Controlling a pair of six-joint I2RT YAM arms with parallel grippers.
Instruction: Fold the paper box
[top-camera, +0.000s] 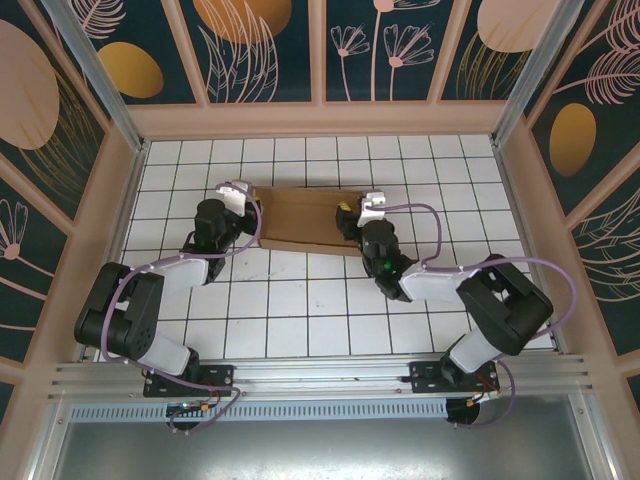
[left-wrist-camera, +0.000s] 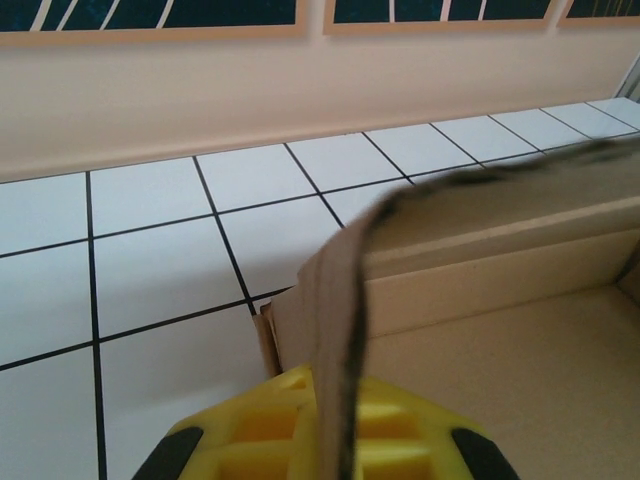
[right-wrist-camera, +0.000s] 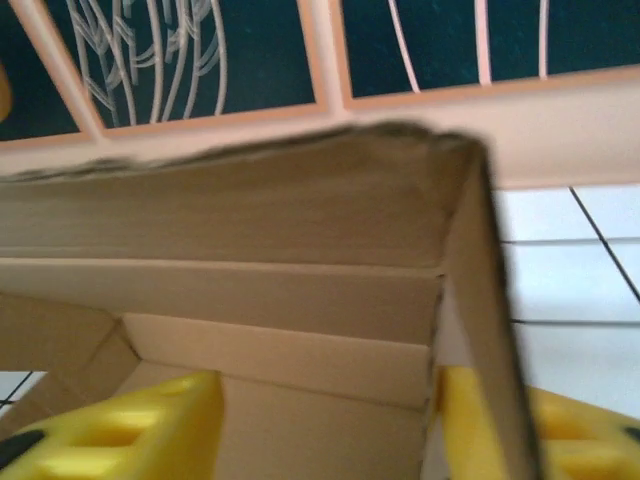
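Note:
The paper box (top-camera: 300, 222) is plain brown cardboard, lying on the white tiled floor at mid-back with its walls partly raised. My left gripper (top-camera: 247, 210) is at the box's left end. In the left wrist view the yellow fingers (left-wrist-camera: 250, 425) are shut on a thin upright flap (left-wrist-camera: 340, 300) of the box. My right gripper (top-camera: 347, 215) is at the box's right end. In the right wrist view it (right-wrist-camera: 330, 410) stands open inside the box (right-wrist-camera: 260, 230), its left finger (right-wrist-camera: 150, 430) over the floor panel and its right finger (right-wrist-camera: 465, 430) against the raised end wall (right-wrist-camera: 495, 330).
The white tiled floor (top-camera: 300, 310) is ringed by peach frame walls (top-camera: 320, 120) with dark patterned panels. Both arm bases are bolted to the metal rail (top-camera: 320, 375) at the near edge. Open tiles lie in front of the box and on both sides.

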